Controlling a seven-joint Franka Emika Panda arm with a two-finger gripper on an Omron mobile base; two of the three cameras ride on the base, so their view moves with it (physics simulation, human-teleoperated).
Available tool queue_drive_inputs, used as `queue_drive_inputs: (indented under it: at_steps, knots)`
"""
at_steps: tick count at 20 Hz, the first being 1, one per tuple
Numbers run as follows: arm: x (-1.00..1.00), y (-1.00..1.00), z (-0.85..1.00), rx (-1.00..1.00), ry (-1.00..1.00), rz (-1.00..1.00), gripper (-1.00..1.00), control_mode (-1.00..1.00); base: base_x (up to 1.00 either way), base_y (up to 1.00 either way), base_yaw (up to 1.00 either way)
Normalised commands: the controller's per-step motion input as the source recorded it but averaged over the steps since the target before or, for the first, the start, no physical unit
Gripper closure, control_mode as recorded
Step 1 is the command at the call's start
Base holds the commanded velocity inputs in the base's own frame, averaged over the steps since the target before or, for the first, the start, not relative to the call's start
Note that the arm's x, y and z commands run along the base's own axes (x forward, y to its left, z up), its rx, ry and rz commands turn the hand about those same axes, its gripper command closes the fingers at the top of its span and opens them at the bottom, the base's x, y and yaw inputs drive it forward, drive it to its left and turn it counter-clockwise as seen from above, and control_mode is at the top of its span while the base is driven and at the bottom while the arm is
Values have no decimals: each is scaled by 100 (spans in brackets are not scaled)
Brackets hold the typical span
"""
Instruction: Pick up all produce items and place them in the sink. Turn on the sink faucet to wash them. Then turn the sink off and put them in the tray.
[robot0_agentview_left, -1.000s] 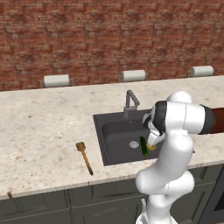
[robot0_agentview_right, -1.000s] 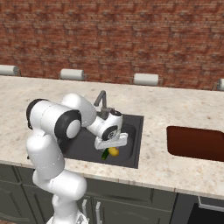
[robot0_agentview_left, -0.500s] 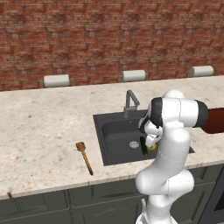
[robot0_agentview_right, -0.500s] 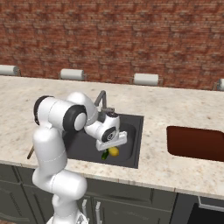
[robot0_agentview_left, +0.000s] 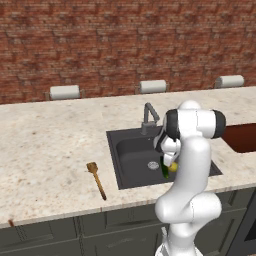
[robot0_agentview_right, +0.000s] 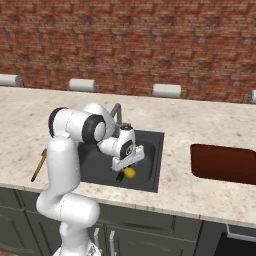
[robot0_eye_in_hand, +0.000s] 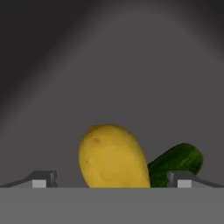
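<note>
Gripper (robot0_eye_in_hand: 111, 181) fingers spread wide, low inside the sink (robot0_agentview_right: 150, 172), yellow piece (robot0_eye_in_hand: 113, 157) between them, cucumber (robot0_eye_in_hand: 177, 159) touching it.

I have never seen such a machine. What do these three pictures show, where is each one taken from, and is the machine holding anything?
A white robot arm works at a kitchen counter. Two pictures come from cameras behind it, left and right. The third looks along its hand, which is open and holds nothing. In the square dark grey sink lie a yellow rounded fruit and a dark green cucumber. A brown wooden spoon lies on the counter, and a reddish-brown tray sits to the right.
</note>
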Motion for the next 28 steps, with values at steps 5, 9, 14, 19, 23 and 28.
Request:
queue_drive_inputs:
  at_steps: [5,9,14,19,23,28]
  knots:
    - [1,-7,-27,-2,2,5,-100,-100,0,0,0]
    - [-21,-8,-33,0,0,0,-100,-100,0,0,0]
    - [1,-1,-32,0,0,0,-100,-100,0,0,0]
    - [1,0,-14,0,0,0,100,-100,0,0,0]
    - [-8,-11,6,0,0,0,100,-100,0,0,0]
    - [-31,-7,76,0,-5,0,100,-100,0,0,0]
